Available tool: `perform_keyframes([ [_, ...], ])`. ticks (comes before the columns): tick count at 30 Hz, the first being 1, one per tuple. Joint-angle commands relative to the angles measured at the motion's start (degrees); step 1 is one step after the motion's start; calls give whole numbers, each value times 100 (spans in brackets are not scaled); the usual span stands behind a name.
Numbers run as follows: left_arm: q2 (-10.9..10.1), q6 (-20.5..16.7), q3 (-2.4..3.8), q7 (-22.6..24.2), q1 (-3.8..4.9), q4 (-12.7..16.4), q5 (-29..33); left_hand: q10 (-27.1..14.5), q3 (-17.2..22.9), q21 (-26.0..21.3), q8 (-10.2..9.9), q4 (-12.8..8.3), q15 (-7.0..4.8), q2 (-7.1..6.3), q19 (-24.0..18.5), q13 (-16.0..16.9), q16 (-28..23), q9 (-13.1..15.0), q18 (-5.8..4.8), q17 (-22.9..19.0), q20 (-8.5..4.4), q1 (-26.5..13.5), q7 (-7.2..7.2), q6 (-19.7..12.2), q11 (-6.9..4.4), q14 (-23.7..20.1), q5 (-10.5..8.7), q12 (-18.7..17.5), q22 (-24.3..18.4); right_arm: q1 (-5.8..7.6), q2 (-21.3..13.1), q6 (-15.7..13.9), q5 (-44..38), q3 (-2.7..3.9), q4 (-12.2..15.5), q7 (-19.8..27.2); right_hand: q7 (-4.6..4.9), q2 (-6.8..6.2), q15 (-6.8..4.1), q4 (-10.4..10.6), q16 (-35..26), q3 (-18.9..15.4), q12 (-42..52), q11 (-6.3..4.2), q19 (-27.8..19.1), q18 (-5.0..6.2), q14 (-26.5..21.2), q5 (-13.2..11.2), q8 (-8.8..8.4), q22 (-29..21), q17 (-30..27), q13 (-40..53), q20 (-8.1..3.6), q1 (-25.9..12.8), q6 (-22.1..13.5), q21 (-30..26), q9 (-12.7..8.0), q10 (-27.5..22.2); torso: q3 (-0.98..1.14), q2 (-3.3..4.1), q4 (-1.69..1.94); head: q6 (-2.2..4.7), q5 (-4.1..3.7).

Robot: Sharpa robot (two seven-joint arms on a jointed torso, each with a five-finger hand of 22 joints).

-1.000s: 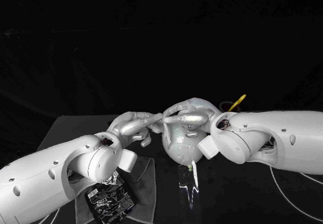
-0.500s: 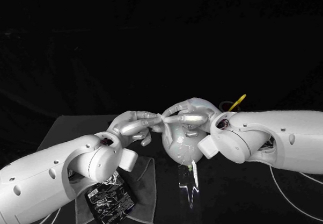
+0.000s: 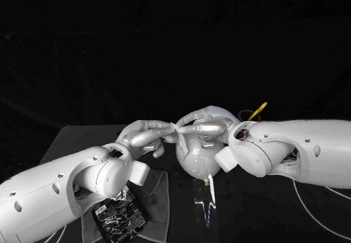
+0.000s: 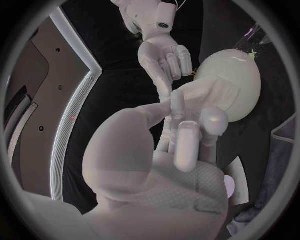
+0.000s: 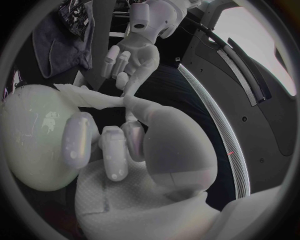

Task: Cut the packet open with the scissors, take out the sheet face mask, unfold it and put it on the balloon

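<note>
The 2 white arms meet over the black table (image 3: 76, 138), both hands raised to the pale balloon (image 3: 194, 154) that stands at the middle, knot end down; a grey cloth (image 3: 156, 217) lies flat on the table under the left arm, just beside the balloon's foot; the left hand (image 3: 146, 137) has its thumb and 1 finger closed on the near edge of the white mask (image 4: 209, 95), its other fingers loosely bent beside the balloon; the right hand (image 3: 202, 123), fingertip to fingertip with the left, pinches the same edge between thumb and finger while its remaining fingers curl against the balloon's top; the mask itself hangs beside the balloon, still folded, as a strip from the 2 pinches; the black packet (image 3: 120, 218) rests on the cloth, partly under the left arm; the scissors (image 3: 260, 110), a yellow handle showing, lie behind the right wrist, apart from the balloon.
</note>
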Motion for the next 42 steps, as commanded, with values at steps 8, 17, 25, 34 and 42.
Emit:
perform_keyframes([
  [8, -4, -61, 12, 132, 11, 20, 61, 274, 330, 125, 142, -187, -91, -107, 91, 80, 45, 115, -55, 102, -56, -186, -65, 200, -98, 222, 93, 92, 146, -7, -40, 8, -61, -3, 12, 73, 5, -4, -34, 6, 19, 22, 17, 11, 5, 57, 566, 18, 25, 989, 1370, 570, -16, -56, 35, 5, 9, 31, 1, -3, -1, -10, 18],
  [17, -21, -206, 12, 126, 11, 25, 23, 372, 659, 331, 270, -371, -159, -328, 195, 284, 89, 285, -93, 169, -132, -602, -140, 314, -169, 250, 1272, 354, 400, -9, -93, -21, -60, -2, 48, 133, 3, -7, -35, -13, 16, 44, 11, 10, 10, 55, 564, 18, 39, 992, 1362, 567, -18, -75, 30, 17, 20, 30, 0, 1, -3, -7, 17],
  [25, -43, -244, 12, 19, 11, 23, -83, 373, 698, 409, 327, -445, -182, -347, 221, 372, 141, 377, -107, 277, -156, -709, -166, 326, -192, 279, 1524, 481, 501, -11, -133, -42, -57, 0, 72, 182, 3, -7, -35, -13, 16, 44, 11, 10, 10, 55, 564, 18, 39, 992, 1362, 567, -18, -75, 30, 17, 20, 30, 1, -4, -2, -9, 16],
  [34, -76, -126, 12, -93, 11, 11, -187, 371, 714, 451, 354, -485, -193, -362, 232, 411, 160, 429, -114, 313, -167, -759, -178, 331, -204, 287, 1664, 541, 553, -11, -149, -78, -21, 5, 50, 232, 3, -7, -35, -13, 16, 44, 11, 10, 10, 55, 564, 18, 39, 992, 1362, 567, -18, -75, 30, 17, 20, 30, 1, -2, -1, -1, 13],
  [42, -135, 78, 12, -152, 10, -9, -254, 378, 723, 474, 376, -514, -203, -377, 227, 440, 171, 472, -116, 328, -177, -803, -190, 342, -214, 290, 1797, 590, 574, -10, -166, -106, 2, 31, -2, 264, 3, -7, -35, -13, 16, 44, 11, 10, 10, 55, 564, 18, 39, 992, 1362, 567, -18, -75, 30, 17, 20, 30, -1, -2, 0, 13, 11],
])
